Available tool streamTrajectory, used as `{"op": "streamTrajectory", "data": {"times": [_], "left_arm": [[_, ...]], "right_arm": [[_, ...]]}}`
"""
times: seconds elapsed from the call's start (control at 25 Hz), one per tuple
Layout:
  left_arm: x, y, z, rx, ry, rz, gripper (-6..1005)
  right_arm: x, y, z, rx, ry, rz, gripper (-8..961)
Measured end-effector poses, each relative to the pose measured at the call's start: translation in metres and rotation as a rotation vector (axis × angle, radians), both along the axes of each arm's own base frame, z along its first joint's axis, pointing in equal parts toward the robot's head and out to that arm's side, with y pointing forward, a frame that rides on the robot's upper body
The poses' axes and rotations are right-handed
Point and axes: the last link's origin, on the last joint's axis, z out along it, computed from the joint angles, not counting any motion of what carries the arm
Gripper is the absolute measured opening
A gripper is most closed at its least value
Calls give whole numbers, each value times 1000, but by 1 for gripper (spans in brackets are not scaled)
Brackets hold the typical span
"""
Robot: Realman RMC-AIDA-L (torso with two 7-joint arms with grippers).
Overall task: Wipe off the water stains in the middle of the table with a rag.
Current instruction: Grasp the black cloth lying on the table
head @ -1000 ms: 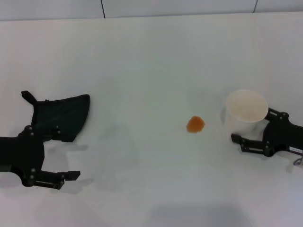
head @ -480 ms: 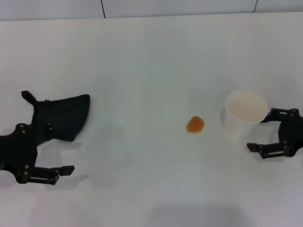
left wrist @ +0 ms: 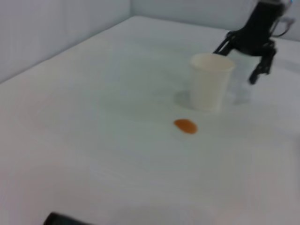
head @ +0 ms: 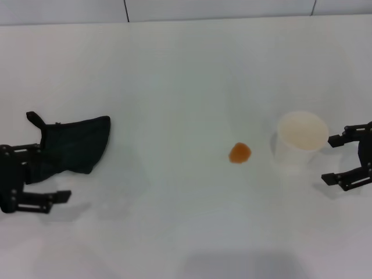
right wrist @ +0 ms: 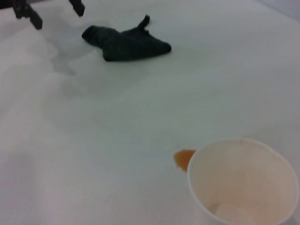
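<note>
**Tabletop inventory: stain, rag, cup, two grippers**

- Water stains (head: 239,153): sitting as one small orange-brown blot near the middle of the table (head: 186,75), unwiped; lying just beside the foot of the paper cup (head: 301,141), on the cup's left, not touching the rag.
- Rag (head: 72,145): lying flat and dark at the table's left side, loop tab pointing up and away at its far-left corner; resting well apart from the blot.
- Left gripper (head: 49,172): hovering at the left edge, fingers spread apart, holding nothing; far finger overlapping the rag's near-left edge in the head view, contact not discernible.
- Right gripper (head: 332,160): hanging at the right edge just beside the cup, fingers apart, gripping nothing, clear of the cup wall.
</note>
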Motion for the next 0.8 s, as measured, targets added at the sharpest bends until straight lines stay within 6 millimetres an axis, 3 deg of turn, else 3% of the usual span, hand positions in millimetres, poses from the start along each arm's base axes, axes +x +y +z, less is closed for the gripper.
{"op": "streamTrajectory", "data": {"times": [0.28,0.48,0.8], "left_arm": [[1,16,18,27,105,145,879],[3,31,9,26,214,240,878],[16,52,-2,51,261,222,877]], "right_arm": [[-31,5,16,-73,0,28,872],[-51,7,20,-92,-5,79,872],[-69,11,13,-117,-14,126,872]]}}
